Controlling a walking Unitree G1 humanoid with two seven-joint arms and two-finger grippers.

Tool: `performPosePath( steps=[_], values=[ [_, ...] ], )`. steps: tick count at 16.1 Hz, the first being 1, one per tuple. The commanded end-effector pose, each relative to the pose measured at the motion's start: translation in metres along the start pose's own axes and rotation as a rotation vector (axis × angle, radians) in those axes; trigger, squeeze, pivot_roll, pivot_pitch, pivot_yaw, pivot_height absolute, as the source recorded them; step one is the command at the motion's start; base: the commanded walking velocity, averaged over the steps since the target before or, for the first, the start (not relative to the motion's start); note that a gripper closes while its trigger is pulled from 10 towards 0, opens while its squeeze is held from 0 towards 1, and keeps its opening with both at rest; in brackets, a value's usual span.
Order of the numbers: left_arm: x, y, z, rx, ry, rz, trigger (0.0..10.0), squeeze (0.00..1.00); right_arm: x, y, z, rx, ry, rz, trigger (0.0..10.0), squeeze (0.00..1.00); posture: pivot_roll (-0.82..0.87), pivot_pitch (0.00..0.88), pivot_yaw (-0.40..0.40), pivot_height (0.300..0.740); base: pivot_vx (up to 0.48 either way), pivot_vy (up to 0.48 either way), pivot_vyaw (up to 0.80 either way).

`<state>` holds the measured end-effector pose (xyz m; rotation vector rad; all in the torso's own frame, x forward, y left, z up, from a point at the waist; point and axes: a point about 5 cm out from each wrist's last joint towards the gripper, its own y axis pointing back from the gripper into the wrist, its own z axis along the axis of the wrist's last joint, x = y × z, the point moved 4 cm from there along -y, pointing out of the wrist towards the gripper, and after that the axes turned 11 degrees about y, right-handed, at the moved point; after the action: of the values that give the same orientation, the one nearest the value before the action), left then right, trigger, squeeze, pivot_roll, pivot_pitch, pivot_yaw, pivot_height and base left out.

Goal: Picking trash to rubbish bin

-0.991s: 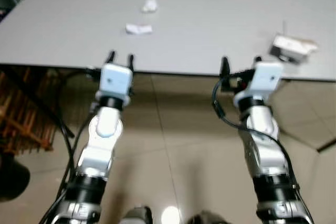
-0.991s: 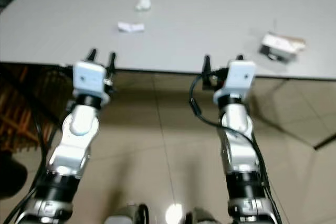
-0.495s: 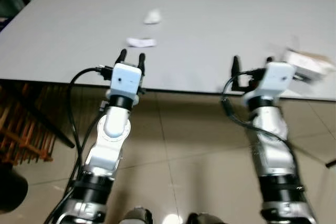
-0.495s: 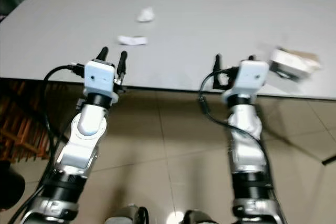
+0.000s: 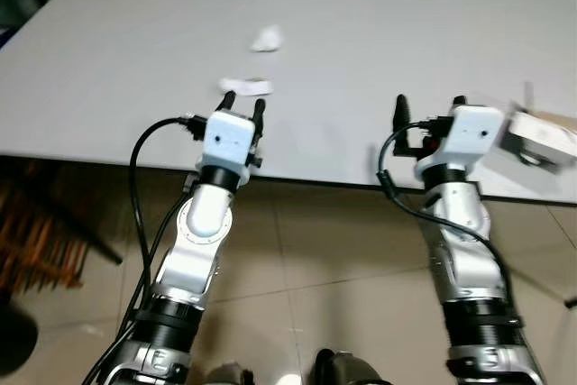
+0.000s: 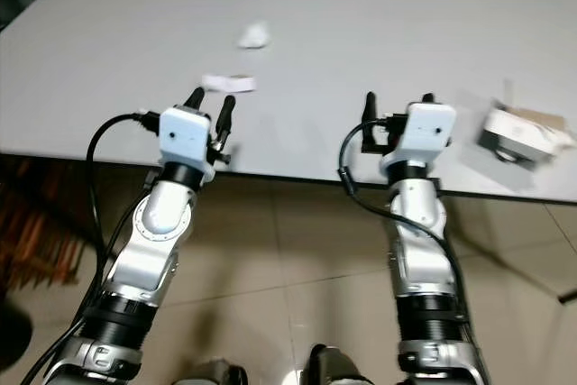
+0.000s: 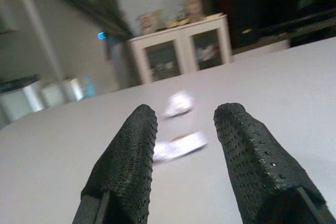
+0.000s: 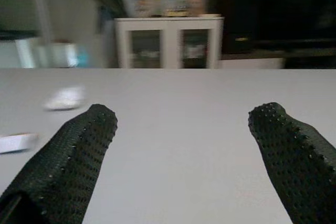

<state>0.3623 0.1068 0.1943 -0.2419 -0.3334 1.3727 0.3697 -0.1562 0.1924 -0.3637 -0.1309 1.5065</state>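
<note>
A flat scrap of white paper (image 5: 245, 86) lies on the grey table (image 5: 117, 60), and a crumpled white wad (image 5: 266, 39) sits a little farther back. My left gripper (image 5: 243, 102) is open over the table's near edge, just short of the flat scrap (image 7: 181, 146). The wad (image 7: 177, 104) lies beyond it. My right gripper (image 5: 429, 107) is open too, wider, over the near edge, with a white and grey carton (image 5: 541, 137) just to its right. The two scraps (image 8: 16, 142) are off to its left.
The table's near edge (image 5: 306, 182) runs across below both grippers, with beige tiled floor (image 5: 315, 259) under it. Brown slatted furniture (image 5: 41, 232) stands at the left beneath the table. A white cabinet with glass doors (image 7: 181, 51) is behind the table.
The camera has come closer to the table. Both grippers have moved forward over the near edge, and the left one now reaches almost to the flat scrap.
</note>
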Motion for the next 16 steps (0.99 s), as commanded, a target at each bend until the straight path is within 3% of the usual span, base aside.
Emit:
performPosePath(
  steps=[1,9,12,16],
  values=[
    [0.0006,0.0018,-0.0024,0.014,-0.004,-0.004,10.0,0.0,-0.0009,0.0002,0.002,-0.006,0.003,-0.002,10.0,0.0,-0.02,0.157,0.017,0.74,0.0,0.0,0.0],
    [0.0035,0.0019,-0.0009,0.008,-0.019,0.005,10.0,0.0,-0.0006,0.0001,0.0017,0.0,-0.008,0.003,10.0,0.0,-0.02,0.165,0.011,0.74,0.0,0.0,0.0],
    [0.0036,0.0018,-0.001,0.008,-0.022,0.004,10.0,0.0,-0.0004,-0.0004,0.0016,0.002,-0.006,0.006,10.0,0.0,-0.02,0.168,0.01,0.74,0.0,0.0,-0.8],
    [0.0046,0.0024,-0.0015,0.01,-0.027,0.007,10.0,0.0,0.0005,0.0004,0.0011,0.0,-0.005,0.007,10.0,0.0,-0.02,0.171,0.01,0.74,0.0,-0.061,-0.1]
  ],
)
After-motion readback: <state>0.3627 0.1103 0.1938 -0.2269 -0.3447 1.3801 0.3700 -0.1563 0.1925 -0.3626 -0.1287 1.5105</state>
